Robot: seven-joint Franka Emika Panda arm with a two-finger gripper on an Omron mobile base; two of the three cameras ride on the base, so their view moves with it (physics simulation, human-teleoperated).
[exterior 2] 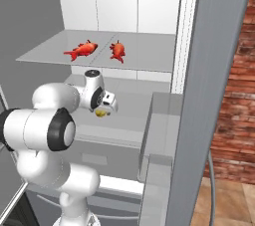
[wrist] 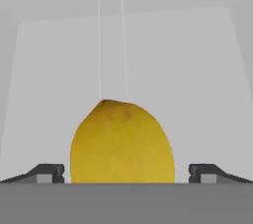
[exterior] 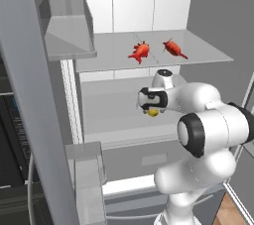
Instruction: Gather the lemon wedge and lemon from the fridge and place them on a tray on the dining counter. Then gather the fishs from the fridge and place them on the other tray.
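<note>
On a fridge (exterior: 208, 1) shelf, the pincer (wrist: 126, 172) stood wide open, its left tip, then the lemon (wrist: 122, 144), then its right tip in the hand view. Closing off-centre would probably roll the round fruit away.

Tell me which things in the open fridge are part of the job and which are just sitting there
Part of the job:
- lemon, between the open pincer tips on the lower shelf
- two fish, side by side on the upper shelf
- fridge, door open

Just there:
- grey door bins
- brick wall
</note>
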